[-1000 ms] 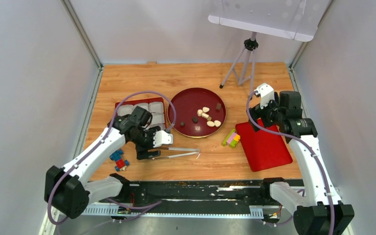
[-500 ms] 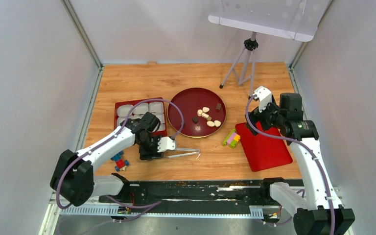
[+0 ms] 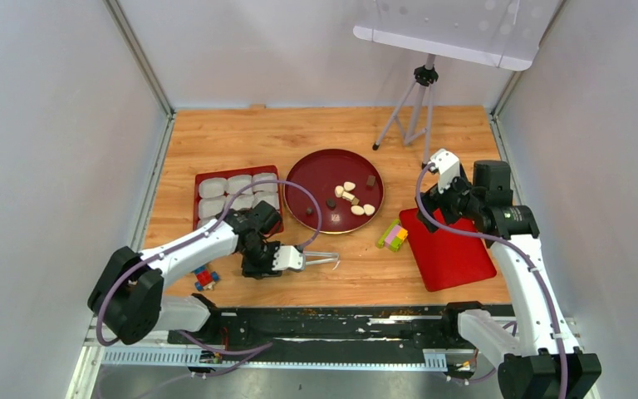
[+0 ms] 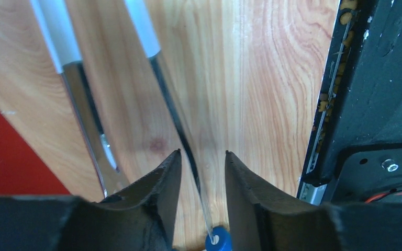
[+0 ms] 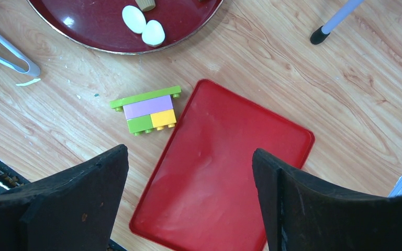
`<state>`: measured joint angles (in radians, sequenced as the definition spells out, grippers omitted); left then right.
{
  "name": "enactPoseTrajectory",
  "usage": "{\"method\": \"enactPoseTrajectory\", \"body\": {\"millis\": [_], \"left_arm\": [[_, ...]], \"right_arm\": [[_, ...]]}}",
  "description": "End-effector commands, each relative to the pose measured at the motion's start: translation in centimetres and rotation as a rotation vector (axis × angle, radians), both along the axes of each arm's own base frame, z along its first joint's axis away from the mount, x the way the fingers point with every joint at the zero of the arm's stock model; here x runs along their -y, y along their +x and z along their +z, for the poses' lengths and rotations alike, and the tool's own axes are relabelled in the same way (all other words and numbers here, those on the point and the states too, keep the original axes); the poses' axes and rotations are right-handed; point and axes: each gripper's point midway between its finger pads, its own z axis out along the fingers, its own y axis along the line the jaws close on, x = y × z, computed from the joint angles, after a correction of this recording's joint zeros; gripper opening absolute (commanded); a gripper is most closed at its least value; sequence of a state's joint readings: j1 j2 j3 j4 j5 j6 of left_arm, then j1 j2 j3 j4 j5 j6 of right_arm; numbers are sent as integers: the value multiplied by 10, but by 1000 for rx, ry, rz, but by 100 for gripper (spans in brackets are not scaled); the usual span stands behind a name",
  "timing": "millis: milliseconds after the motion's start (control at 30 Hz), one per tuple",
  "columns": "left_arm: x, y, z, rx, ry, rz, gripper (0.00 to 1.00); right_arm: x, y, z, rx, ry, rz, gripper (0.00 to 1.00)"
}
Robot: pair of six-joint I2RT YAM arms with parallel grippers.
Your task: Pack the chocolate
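Left wrist view: left pincer (image 4: 201,152) sits half open around just one arm of the tongs (image 4: 143,29), so they may twist away; right pincer (image 5: 189,154) wide open; chocolate (image 3: 348,196) waits on the round plate (image 3: 307,176).

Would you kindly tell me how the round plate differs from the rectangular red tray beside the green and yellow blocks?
The round plate is dark maroon; the rectangular tray is a brighter red. The plate holds chocolates, pale and dark; the tray lies bare. The plate sits mid-table; the tray lies to its right, beside the green and yellow blocks. Both lie flat on the wooden table.
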<state>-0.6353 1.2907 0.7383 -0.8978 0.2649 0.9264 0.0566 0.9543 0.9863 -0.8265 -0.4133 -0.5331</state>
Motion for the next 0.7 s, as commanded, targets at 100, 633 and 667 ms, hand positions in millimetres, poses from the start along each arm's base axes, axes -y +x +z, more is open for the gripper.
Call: {"method": "enactPoseTrajectory", "body": {"millis": [100,633,667], "left_arm": [[2,12,-19,29,51,-3,33],[57,3,94,-3,-261,-165,0],[63,7,98,-9,-274,-160,0]], "right_arm": [[-6,3,2,4,21,29,88],[-104,-11,73,70,270,366,91],[-117,-9,84,84,290,400,92]]}}
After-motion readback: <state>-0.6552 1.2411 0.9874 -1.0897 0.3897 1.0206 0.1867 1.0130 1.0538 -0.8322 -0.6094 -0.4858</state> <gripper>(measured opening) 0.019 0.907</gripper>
